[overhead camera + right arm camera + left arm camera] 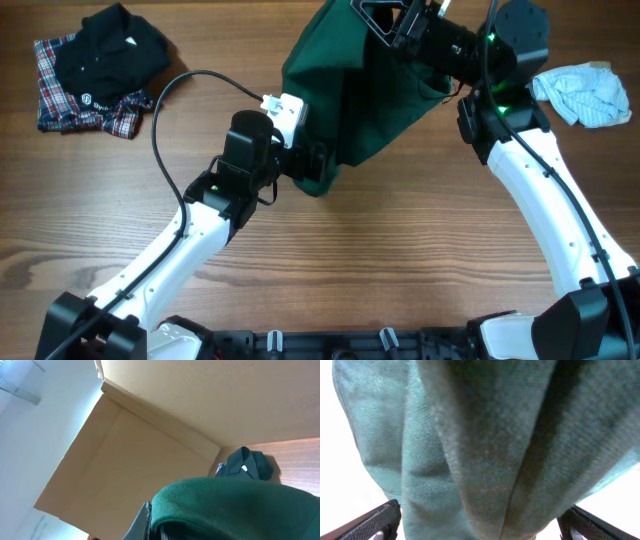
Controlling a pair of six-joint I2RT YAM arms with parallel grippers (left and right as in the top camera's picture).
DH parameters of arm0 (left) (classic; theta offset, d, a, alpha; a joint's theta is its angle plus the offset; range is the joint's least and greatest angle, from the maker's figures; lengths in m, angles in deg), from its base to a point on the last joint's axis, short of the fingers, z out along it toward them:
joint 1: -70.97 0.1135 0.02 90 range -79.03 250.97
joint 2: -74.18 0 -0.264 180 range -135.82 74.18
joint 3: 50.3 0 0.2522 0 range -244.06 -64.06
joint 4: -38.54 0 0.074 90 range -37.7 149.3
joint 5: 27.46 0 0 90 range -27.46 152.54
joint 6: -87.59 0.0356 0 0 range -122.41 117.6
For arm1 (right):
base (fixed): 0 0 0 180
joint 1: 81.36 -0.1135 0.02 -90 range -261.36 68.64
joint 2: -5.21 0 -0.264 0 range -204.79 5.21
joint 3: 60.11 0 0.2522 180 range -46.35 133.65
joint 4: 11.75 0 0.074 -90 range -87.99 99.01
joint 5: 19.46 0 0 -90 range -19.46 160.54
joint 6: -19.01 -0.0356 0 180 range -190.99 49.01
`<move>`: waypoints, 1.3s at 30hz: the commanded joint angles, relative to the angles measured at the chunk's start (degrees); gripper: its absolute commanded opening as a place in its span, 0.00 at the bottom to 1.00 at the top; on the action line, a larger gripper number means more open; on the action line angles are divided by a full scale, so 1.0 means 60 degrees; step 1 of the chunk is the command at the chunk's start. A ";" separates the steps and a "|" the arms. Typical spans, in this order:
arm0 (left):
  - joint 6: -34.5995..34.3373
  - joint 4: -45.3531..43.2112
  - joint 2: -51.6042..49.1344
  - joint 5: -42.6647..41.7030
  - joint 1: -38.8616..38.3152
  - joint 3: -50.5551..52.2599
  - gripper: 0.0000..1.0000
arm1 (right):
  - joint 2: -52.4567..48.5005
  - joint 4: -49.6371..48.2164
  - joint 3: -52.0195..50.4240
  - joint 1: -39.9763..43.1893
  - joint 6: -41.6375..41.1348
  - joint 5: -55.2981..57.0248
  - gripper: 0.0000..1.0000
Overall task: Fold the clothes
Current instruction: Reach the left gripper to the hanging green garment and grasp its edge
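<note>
Right claw (372, 15) pinches the raised green garment (350, 95); left claw (315, 168) stands spread wide, fabric between.

Wood tbl (400, 250), blk/plaid shirts (100, 65), pale cloth (585, 95)

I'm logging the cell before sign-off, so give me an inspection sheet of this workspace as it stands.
Surface: wooden table, brown grain.
Job's things: dark green garment, bunched, lifted at its top, not yet folded.
Clutter: black shirt on plaid shirt, far left; pale blue cloth, far right.
Claws: right claw shut on the garment's top; left claw open, hanging fabric between its fingers.
Cables: black cable loops off the left arm.
Surroundings: tan panels in the right wrist view.
</note>
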 commanded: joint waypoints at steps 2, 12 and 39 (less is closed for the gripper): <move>0.0222 -0.0124 -0.0058 -0.0834 -0.0036 -0.0135 1.00 | -0.0044 -0.0058 0.0066 -0.0040 -0.0069 -0.0204 0.04; 0.0219 -0.0262 -0.0058 -0.0761 -0.0033 -0.0135 0.74 | -0.0044 -0.0055 0.0066 -0.0040 0.0007 -0.0193 0.04; 0.0772 0.0648 0.1643 0.1333 -0.0036 -0.0135 1.00 | -0.0044 0.2412 0.0066 -0.0029 0.1687 0.1657 0.04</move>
